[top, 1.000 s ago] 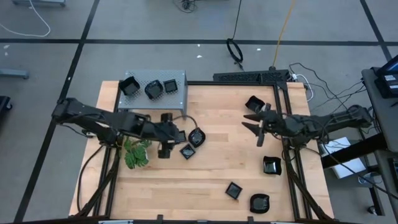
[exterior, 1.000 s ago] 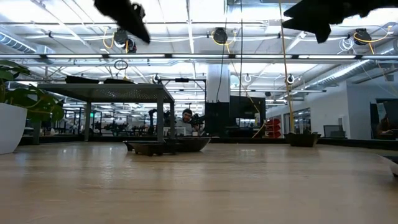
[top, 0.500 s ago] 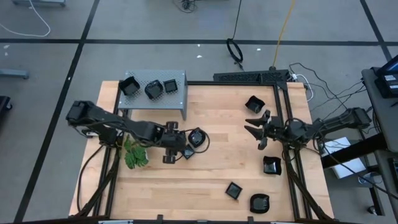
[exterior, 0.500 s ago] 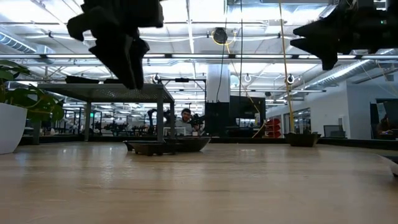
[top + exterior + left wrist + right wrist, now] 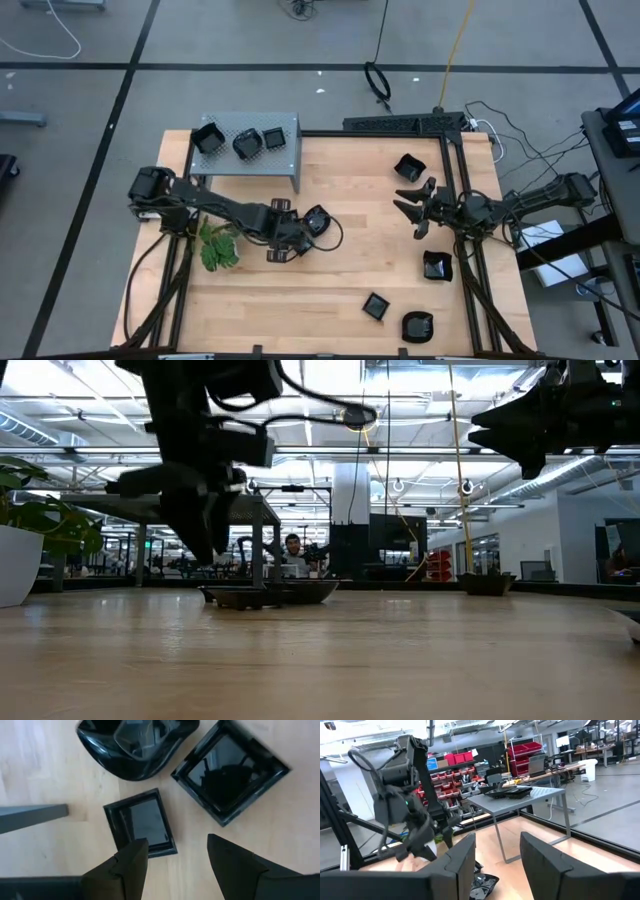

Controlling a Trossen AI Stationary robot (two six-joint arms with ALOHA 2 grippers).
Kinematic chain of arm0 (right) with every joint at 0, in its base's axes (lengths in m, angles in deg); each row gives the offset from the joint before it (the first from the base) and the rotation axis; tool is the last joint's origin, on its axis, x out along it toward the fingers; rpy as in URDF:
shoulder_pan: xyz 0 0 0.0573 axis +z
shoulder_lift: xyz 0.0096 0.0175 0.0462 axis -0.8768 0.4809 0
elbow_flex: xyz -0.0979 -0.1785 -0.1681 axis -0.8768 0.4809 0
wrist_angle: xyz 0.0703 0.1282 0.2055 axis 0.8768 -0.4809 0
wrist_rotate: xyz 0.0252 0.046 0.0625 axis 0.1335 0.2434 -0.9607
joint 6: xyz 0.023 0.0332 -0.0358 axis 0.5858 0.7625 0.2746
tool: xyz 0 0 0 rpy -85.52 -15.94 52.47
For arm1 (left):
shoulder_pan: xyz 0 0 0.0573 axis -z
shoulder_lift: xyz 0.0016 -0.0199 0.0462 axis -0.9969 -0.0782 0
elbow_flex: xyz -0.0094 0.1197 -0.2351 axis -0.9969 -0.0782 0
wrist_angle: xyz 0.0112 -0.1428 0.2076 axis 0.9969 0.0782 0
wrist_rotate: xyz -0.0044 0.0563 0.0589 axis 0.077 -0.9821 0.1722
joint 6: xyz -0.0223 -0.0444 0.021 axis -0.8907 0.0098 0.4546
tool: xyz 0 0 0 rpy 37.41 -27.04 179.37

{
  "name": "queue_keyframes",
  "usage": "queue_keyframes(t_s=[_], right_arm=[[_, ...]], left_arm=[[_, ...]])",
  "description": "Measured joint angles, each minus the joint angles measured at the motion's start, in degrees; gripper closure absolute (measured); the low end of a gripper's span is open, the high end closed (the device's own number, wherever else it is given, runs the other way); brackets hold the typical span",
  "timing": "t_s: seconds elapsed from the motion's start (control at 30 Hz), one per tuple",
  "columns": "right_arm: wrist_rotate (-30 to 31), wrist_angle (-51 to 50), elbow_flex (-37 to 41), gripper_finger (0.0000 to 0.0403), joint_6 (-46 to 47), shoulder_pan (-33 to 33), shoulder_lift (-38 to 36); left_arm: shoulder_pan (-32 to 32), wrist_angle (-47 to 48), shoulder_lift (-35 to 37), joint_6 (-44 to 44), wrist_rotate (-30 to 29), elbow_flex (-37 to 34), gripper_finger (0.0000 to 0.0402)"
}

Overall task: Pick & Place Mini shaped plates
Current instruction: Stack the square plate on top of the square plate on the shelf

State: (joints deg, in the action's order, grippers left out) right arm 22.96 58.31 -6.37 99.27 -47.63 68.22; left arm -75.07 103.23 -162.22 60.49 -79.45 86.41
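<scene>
left gripper (image 5: 172, 857) | jaws apart (empty) | small square plate (image 5: 142, 822) just beyond fingertips

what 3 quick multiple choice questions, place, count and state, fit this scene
1. Where is the left gripper?
A. over the shelf
B. over plates at mid-table
C. off the table

2. How many plates sit on the shelf?
A. one
B. three
C. six

3. How are the left gripper's fingers?
A. open, empty
B. shut on a plate
C. hidden

Key: 1 B, the high view shows it above the small square plate. 2 B, three dark dishes show on top. 3 A, the left wrist view shows bare wood between them.
</scene>
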Motion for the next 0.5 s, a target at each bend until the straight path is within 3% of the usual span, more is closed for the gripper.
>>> queue_keyframes(t_s=[0.5], right_arm=[[0.0,0.0,0.0,0.0261,1.5,0.0,0.0]], left_arm=[[-4.1,-0.3,-6.3,1.7,-1.6,0.0,0.0194]])
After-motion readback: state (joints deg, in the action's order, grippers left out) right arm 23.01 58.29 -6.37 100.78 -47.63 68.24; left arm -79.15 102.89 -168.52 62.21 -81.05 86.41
